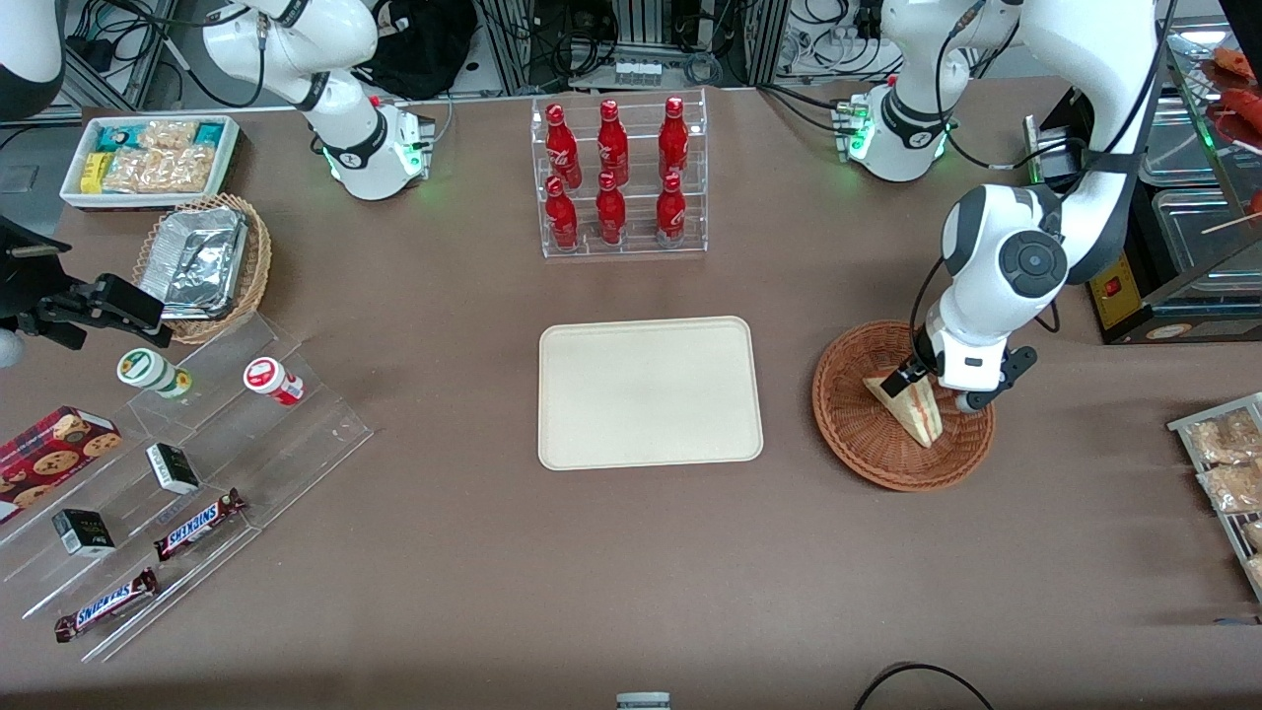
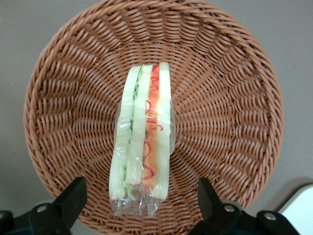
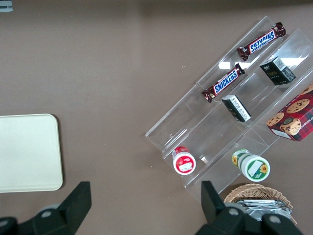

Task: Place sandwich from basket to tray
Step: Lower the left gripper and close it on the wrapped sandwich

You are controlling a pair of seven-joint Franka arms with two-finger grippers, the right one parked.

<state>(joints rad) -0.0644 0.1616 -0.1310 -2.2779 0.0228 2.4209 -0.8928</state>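
Note:
The sandwich (image 1: 914, 408), a plastic-wrapped wedge of white bread with red and green filling, lies in the round reddish-brown wicker basket (image 1: 866, 446). In the left wrist view the sandwich (image 2: 144, 132) rests across the middle of the basket (image 2: 230, 98), cut edge up. My left gripper (image 1: 938, 390) hangs low over the basket, open. Its black fingers (image 2: 73, 196) stand on either side of one end of the sandwich without touching it; the gripper (image 2: 141, 186) holds nothing. The cream tray (image 1: 651, 392) lies bare beside the basket, toward the parked arm's end.
A clear rack of red bottles (image 1: 619, 177) stands farther from the front camera than the tray. Toward the parked arm's end are a stepped acrylic stand with snacks (image 1: 187, 473), a tan basket of foil containers (image 1: 202, 261) and a white bin (image 1: 148, 158). Snack packets (image 1: 1223, 459) lie at the working arm's end.

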